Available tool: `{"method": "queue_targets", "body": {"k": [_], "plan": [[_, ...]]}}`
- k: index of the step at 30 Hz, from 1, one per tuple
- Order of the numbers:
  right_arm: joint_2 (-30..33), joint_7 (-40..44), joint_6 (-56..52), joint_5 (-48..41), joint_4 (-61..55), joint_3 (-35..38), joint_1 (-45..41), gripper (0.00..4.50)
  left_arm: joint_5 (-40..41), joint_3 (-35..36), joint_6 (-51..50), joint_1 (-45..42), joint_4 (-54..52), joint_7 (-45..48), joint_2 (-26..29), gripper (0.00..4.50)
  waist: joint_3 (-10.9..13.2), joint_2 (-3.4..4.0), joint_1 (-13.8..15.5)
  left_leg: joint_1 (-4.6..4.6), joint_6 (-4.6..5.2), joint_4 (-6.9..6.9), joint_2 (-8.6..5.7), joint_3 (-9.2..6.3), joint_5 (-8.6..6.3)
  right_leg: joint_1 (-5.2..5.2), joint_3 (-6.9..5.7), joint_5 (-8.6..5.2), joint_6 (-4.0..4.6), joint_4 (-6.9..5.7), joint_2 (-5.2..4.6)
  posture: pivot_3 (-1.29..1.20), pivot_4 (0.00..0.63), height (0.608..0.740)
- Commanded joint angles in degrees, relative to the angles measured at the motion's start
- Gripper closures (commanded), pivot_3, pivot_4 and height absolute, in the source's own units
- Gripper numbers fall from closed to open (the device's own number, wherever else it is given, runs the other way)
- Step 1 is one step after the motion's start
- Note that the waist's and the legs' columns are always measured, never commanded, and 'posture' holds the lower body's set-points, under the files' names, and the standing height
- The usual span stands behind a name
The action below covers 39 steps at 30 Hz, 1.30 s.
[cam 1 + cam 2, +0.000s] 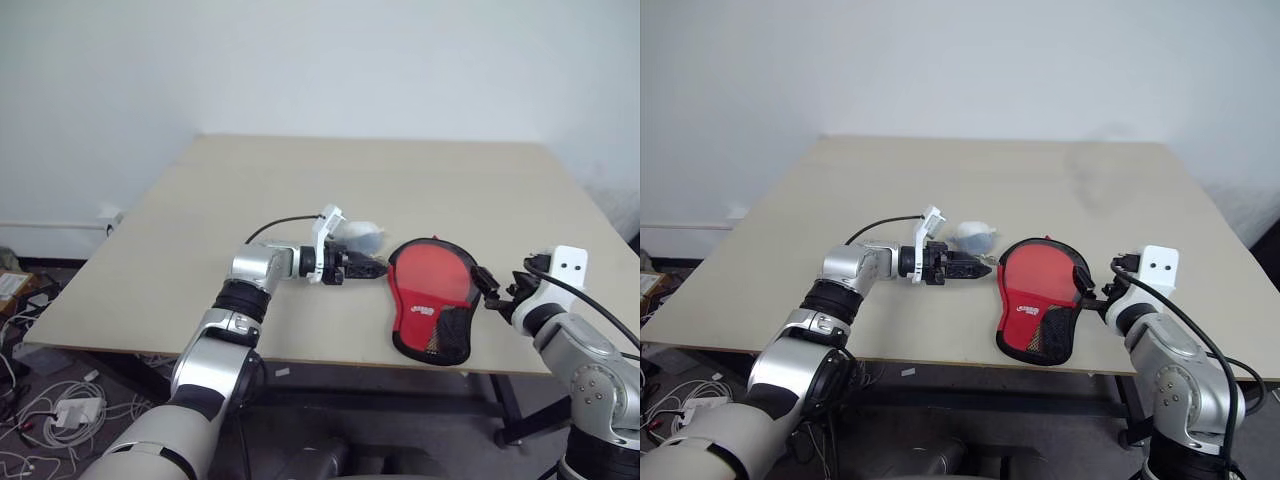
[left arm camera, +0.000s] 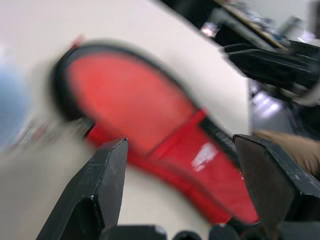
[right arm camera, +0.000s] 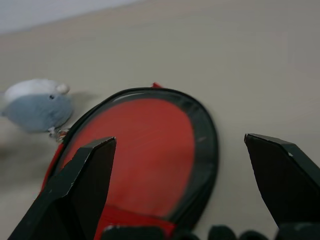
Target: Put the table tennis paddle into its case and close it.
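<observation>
Lay near the front edge of the pale beige table (image 1: pixel 300 190): soft red paddle-shaped zip case (image 1: pixel 432 300), black-edged, with a black mesh pocket (image 1: pixel 448 332) and a small white logo. Seemed to show a red face framed by a black rim in the wrist views; could not tell whether the paddle sat inside. Judged light and limp in the fabric, stiffer if the bat was within; best taken at the black edging near the zip. Flanked it: left gripper (image 1: pixel 370 267) just beside its left rim, jaws spread, empty; right gripper (image 1: pixel 490 288) at its right rim, jaws wide, empty. Rested nearby: small grey-white soft lump (image 1: pixel 364 238). Beyond, plain white wall; cables on the floor.
</observation>
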State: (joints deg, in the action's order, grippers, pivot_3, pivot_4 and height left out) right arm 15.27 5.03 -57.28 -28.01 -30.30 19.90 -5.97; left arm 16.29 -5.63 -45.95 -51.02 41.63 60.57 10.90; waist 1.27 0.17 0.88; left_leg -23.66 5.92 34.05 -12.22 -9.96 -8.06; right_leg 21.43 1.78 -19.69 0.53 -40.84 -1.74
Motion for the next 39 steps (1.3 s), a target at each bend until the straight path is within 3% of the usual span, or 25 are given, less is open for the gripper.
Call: {"method": "queue_targets", "body": {"k": [1, 8, 15, 27, 30, 38, 39], "plan": [[0.6, 0.2, 2.4, 0.6, 0.5, -0.3, -1.4, 0.03, 1.1, 0.8, -6.1, -0.5, -1.0, -4.0, -2.3, 0.93, 0.0, -0.03, 0.0, 0.00, 0.02, 0.02, -0.01, 0.01, -0.01, -0.02, 0.00, 0.01, -0.01, 0.01, 0.00, 0.00, 0.000, 0.740], [0.8, -0.4, 3.0, 0.7, 2.9, 0.0, -2.8, 0.03, 2.5, 3.1, -15.9, -1.5, 2.7, -12.3, -9.8, 0.93, 0.0, -0.07, -0.1, 0.00, 0.21, 0.05, -0.01, 0.02, -0.14, -0.03, 0.02, 0.03, -0.07, 0.00, -0.01, 0.00, 0.000, 0.740], [0.2, -1.4, 3.3, 1.4, 2.9, 0.4, -2.3, 0.03, 5.3, 11.4, -16.8, -4.9, 10.4, -20.1, -14.6, 0.93, 0.0, -0.08, 0.1, 0.00, 0.22, 0.13, 0.00, 0.01, -0.14, -0.09, -0.04, 0.03, -0.08, 0.00, -0.02, 0.00, 0.000, 0.740], [-0.3, -3.5, 4.2, 1.7, 3.3, 1.2, -2.2, 0.03, 9.0, 17.4, -18.8, -7.9, 14.6, -21.5, -18.8, 0.93, 0.0, -0.09, 0.1, -0.03, 0.21, 0.14, -0.01, 0.03, -0.14, -0.07, -0.03, 0.03, -0.11, 0.00, -0.03, 0.00, 0.000, 0.740], [-0.3, -3.9, 4.5, 1.7, 3.4, 1.4, -2.1, 0.00, 8.4, 18.3, -16.6, -7.7, 15.3, -24.2, -18.7, 1.53, 0.0, -0.10, -0.1, -0.02, 0.22, 0.12, 0.00, 0.03, -0.14, -0.05, -0.03, 0.03, -0.11, 0.00, -0.03, 0.00, 0.000, 0.740], [-0.4, -4.3, 5.0, 1.8, 3.9, 1.3, -2.0, 0.00, 8.7, 18.6, -17.7, -7.2, 15.6, -24.4, -17.7, 4.40, 0.0, -0.09, -0.1, -0.03, 0.01, 0.11, 0.00, 0.04, -0.01, -0.04, -0.01, 0.03, -0.11, -0.01, -0.03, 0.00, 0.000, 0.740], [-0.4, -4.3, 5.0, 1.9, 3.9, 1.3, -2.0, 0.00, 8.8, 18.8, -18.3, -7.2, 15.6, -24.8, -17.6, 4.47, 0.0, -0.10, -0.1, -0.03, 0.02, 0.12, 0.00, 0.04, -0.01, -0.04, -0.02, 0.03, -0.11, -0.01, -0.03, 0.00, 0.000, 0.740]]}}
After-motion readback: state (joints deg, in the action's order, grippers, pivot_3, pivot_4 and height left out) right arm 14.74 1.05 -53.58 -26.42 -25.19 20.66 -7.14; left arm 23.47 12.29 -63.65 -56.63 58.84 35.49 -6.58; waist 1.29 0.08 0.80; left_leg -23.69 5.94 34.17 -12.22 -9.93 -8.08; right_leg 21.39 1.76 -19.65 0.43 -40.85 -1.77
